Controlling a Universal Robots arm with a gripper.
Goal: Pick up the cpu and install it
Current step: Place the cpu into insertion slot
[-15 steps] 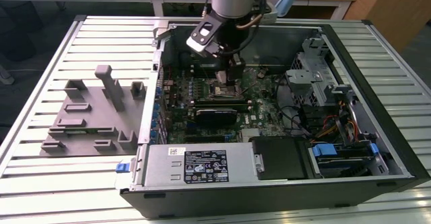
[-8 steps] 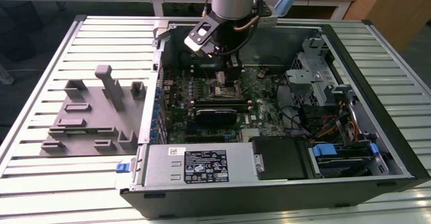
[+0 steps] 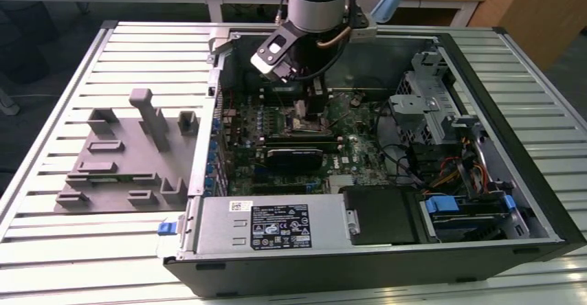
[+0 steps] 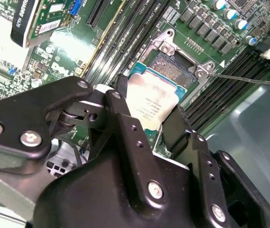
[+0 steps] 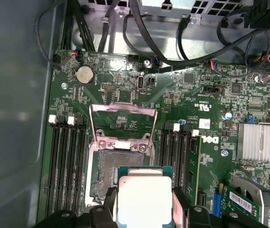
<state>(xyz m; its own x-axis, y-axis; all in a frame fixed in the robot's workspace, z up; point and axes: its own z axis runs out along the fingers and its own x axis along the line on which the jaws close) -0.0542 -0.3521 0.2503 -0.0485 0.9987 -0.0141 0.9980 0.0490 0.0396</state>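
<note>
Silver-grey and flat, the cpu (image 5: 142, 202) is pinched by its sides between the black fingers of the gripper (image 5: 143, 211), hanging just above one edge of the open motherboard socket (image 5: 118, 164), whose load plate (image 5: 123, 118) stands raised. Pickup looks done. The chip overlaps the socket only partly, so by my judgement seating it is not yet done.

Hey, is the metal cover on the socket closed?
No, in the first wrist view the metal cover stands flipped open, baring the socket.
</note>
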